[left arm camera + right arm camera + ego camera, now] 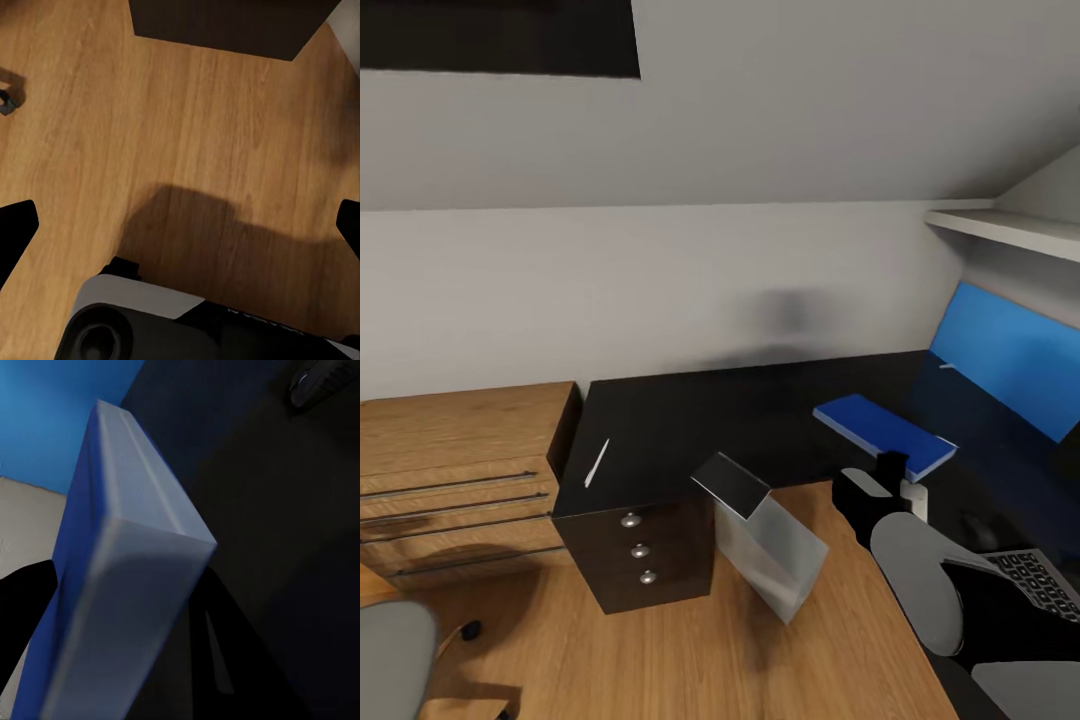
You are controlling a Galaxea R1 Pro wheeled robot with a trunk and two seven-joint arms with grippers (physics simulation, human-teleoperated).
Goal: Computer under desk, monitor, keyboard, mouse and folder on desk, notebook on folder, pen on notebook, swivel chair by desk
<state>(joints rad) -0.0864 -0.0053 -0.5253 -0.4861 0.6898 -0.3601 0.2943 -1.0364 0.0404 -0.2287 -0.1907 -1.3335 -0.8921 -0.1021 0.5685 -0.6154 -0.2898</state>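
Observation:
The bright-blue folder (884,431) lies at or just above the black desk (690,420) near its right corner, with my right gripper (901,472) shut on its near edge. In the right wrist view the folder (127,555) fills the gap between the fingers (24,604). A thin white pen (597,462) lies on the desk's left end. The light-grey computer (770,548) stands tilted on the floor beside the drawer unit (641,548). The keyboard (1042,583) shows at the lower right. My left gripper (180,225) hangs open over the wooden floor. The grey swivel chair (392,650) is at the lower left.
A light wooden chest (455,470) with bar handles stands left of the desk. The blue back panel (1010,360) rises behind the desk's right wing, under a white shelf (1010,230). A chair caster (7,101) sits on the floor. A small dark rounded thing (315,386), maybe the mouse, lies between the folder and the keyboard.

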